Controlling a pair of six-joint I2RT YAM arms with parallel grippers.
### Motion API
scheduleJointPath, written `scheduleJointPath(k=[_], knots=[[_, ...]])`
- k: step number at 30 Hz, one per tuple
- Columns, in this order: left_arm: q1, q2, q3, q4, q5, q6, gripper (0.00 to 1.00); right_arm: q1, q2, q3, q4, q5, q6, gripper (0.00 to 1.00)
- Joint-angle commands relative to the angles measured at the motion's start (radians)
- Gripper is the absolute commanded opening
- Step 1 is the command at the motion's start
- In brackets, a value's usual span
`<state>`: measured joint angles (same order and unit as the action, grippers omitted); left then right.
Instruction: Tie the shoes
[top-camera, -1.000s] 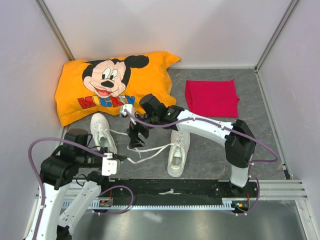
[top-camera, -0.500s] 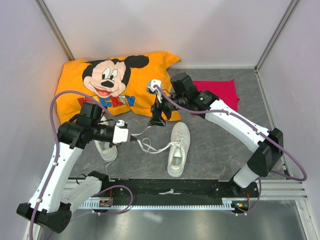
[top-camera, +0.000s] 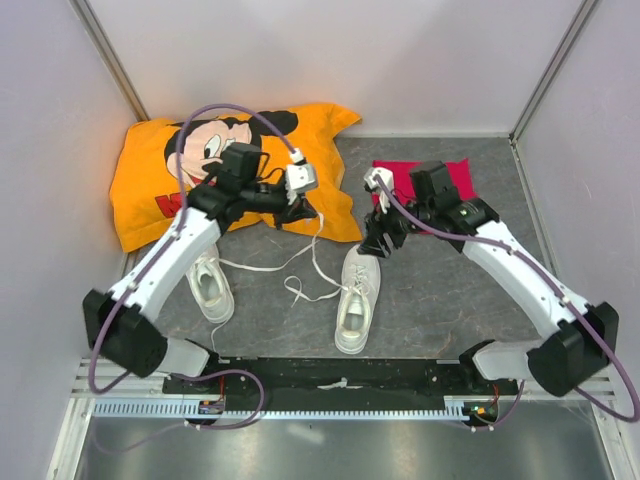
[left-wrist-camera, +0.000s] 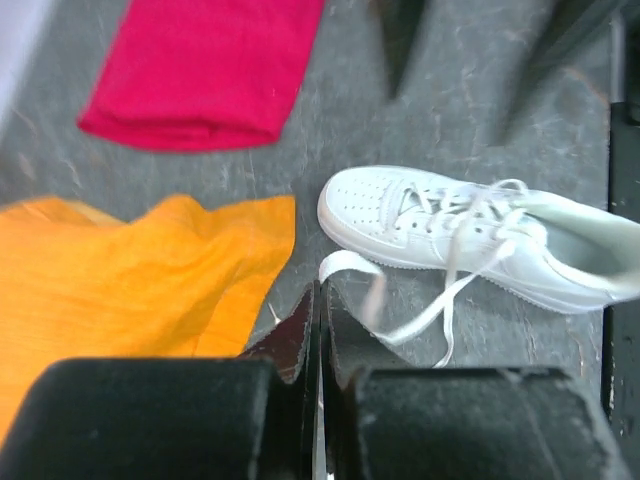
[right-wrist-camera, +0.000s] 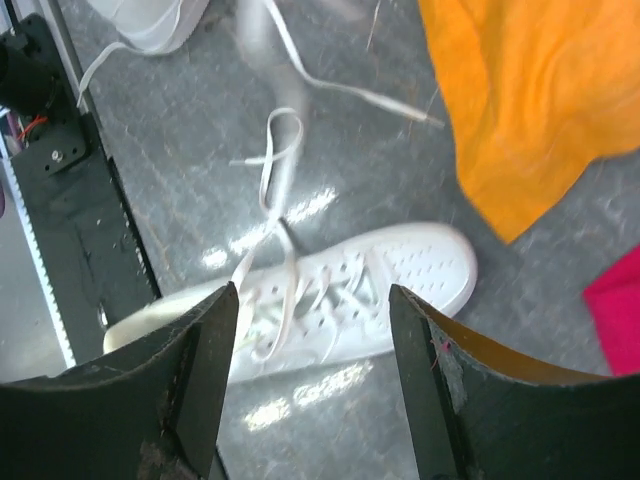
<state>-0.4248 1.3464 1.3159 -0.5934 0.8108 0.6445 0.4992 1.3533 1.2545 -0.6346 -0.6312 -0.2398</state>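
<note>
While right tool (right-wrist-camera: 310, 300) gapes, left tool (left-wrist-camera: 320, 300) seemingly pinches a lace (left-wrist-camera: 340, 258).

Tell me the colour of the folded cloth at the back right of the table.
The cloth is plain red, with no pattern; the left wrist view shows it best.

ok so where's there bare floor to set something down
Best: the grey mat right of the right shoe, in front of the red cloth, though the right arm reaches over it. A thin strip runs behind the cloth along the back wall. Crowded: loose laces between the left shoe and the right one.
</note>
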Motion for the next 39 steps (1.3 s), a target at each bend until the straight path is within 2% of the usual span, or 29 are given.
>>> scheduleJointPath(k=[1,5,8,11,16,20,26,28,33,39], knots=[[-0.071,0.147,0.084,0.173,-0.194,-0.216,0.02,-0.025,-0.12,-0.131,-0.031,-0.016,0.007,0.69],[-0.084,0.295,0.15,0.202,-0.216,-0.321,0.02,-0.03,-0.167,-0.202,-0.036,0.008,0.008,0.69],[-0.098,0.382,0.181,0.219,-0.225,-0.342,0.02,-0.03,-0.168,-0.219,-0.043,0.047,-0.004,0.68],[-0.107,0.448,0.192,0.224,-0.237,-0.347,0.02,-0.028,-0.154,-0.208,-0.068,0.022,-0.035,0.65],[-0.106,0.51,0.194,0.202,-0.269,-0.381,0.02,-0.005,-0.137,-0.169,-0.037,-0.091,-0.052,0.52],[-0.104,0.54,0.198,0.129,-0.217,-0.391,0.01,0.177,-0.08,-0.113,0.013,0.023,-0.073,0.5],[-0.086,0.599,0.19,0.029,-0.148,-0.404,0.02,0.372,0.035,-0.105,0.171,0.238,-0.066,0.5],[-0.078,0.635,0.209,-0.003,-0.121,-0.405,0.02,0.409,0.084,-0.098,0.223,0.309,-0.058,0.53],[-0.048,0.683,0.24,-0.054,-0.072,-0.424,0.02,0.484,0.184,-0.083,0.378,0.424,0.086,0.61],[-0.019,0.703,0.247,-0.055,-0.033,-0.437,0.02,0.524,0.306,-0.079,0.492,0.493,0.14,0.63]])
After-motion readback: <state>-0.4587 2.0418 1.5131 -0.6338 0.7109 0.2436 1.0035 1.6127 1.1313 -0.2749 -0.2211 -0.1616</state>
